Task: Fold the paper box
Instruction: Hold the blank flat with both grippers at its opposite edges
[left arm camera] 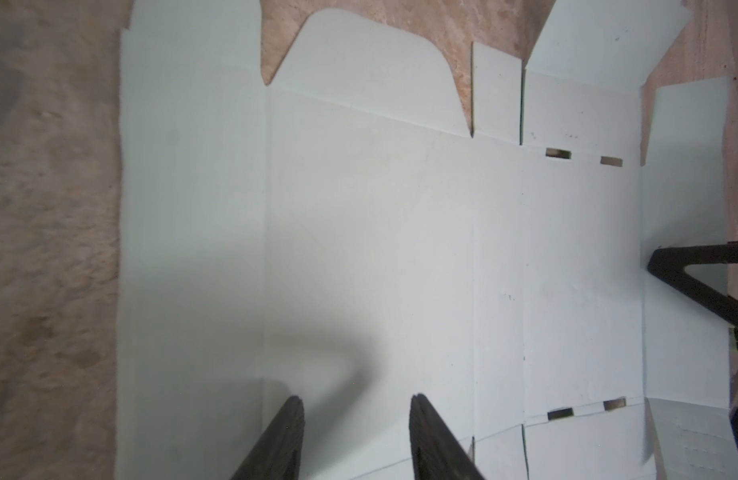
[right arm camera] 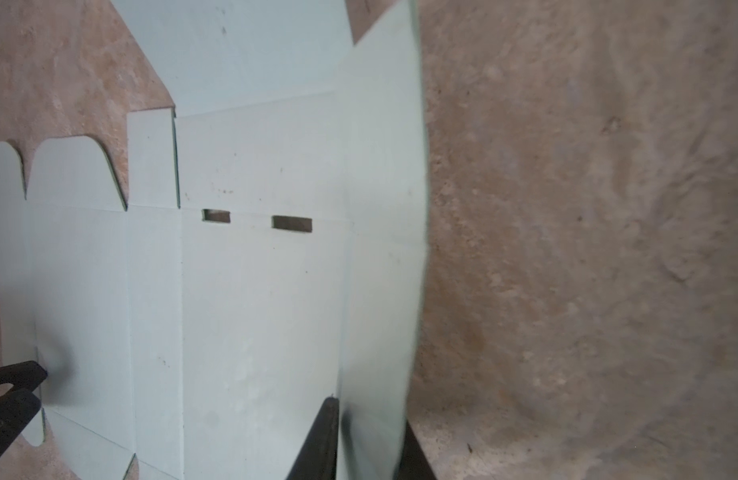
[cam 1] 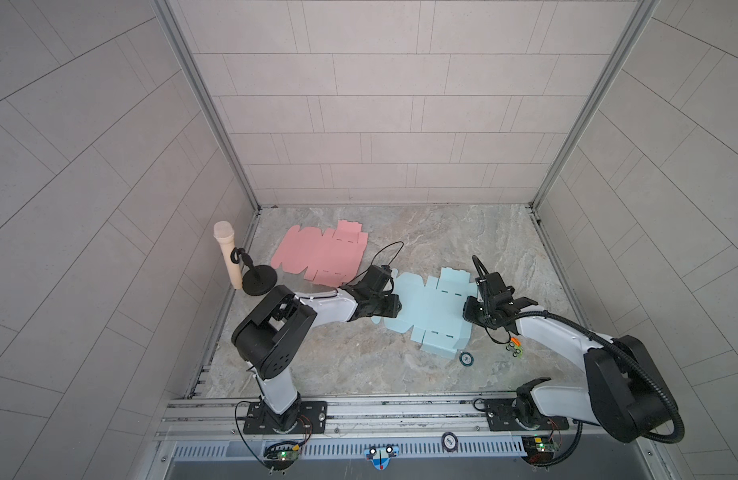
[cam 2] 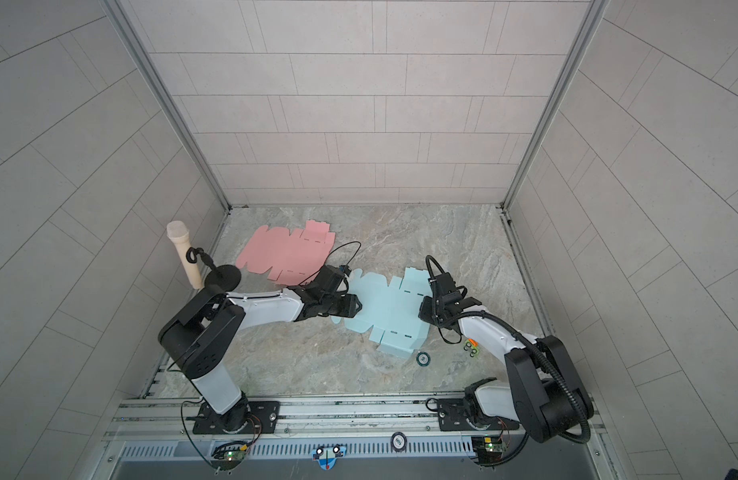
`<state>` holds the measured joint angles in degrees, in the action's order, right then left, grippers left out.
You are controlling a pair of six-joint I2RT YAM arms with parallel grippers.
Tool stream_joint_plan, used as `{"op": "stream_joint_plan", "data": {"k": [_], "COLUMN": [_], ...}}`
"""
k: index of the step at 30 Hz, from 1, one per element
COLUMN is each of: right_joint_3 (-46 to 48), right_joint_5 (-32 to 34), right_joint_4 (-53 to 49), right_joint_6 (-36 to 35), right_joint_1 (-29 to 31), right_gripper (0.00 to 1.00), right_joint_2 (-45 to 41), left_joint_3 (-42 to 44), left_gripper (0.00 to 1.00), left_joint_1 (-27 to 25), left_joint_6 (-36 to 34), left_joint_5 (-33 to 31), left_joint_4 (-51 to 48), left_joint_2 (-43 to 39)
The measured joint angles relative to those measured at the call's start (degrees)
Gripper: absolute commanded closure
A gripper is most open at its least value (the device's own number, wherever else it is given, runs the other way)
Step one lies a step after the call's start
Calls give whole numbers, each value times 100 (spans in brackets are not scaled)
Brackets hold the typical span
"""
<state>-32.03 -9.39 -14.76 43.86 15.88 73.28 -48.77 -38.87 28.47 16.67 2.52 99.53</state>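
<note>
Nearest us, just beyond the base rail (cam 1: 359, 409), a small dark ring (cam 1: 466, 358) and a green and orange bit (cam 1: 515, 348) lie on the marbled table (cam 1: 359, 365), close to the near corner of the blue paper box (cam 1: 431, 309). We see the box unfolded: a pale blue cut sheet with creases, rounded tabs and four small slots. It lies flat between our two arms, except its end flap (right arm camera: 380, 208), which stands up. Our right pincer (right arm camera: 369, 415) is narrow, pinching that upright flap. Our left pincer (left arm camera: 357, 399) is at the opposite end, parted about halfway with nothing between its fingers, tips low over the sheet; whether they press it we cannot tell. Farther back lie a flat pink sheet (cam 1: 321, 259), apart from the blue one, and a microphone (cam 1: 228, 257) by the left wall
</note>
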Motion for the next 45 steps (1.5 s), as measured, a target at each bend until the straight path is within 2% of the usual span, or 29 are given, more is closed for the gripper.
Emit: {"op": "stream_joint_plan", "data": {"k": [10, 20, 24, 30, 37, 45], "right_joint_3": [332, 341, 157, -721, -1193, -1543], "right_joint_5": [-140, -162, -144, -127, -157, -153], "right_joint_4": [273, 282, 22, -654, -1082, -1270], "right_joint_6": [387, 400, 177, -501, -1040, -1333], "right_joint_1": [-111, -111, -114, -116, -48, -24], "right_gripper": [83, 89, 90, 90, 90, 79], "right_joint_2": [-68, -199, -153, 498, 1034, 1344], "left_joint_3": [28, 72, 186, 564, 831, 756], "left_gripper": [54, 54, 54, 54, 52, 50], "left_joint_1": [0, 0, 0, 0, 2, 181], "left_joint_6": [0, 11, 15, 24, 57, 61], "left_joint_5": [24, 92, 120, 122, 109, 160], "left_joint_4": [79, 173, 199, 59, -74, -114], "left_joint_2": [0, 0, -98, -494, -1014, -1099]}}
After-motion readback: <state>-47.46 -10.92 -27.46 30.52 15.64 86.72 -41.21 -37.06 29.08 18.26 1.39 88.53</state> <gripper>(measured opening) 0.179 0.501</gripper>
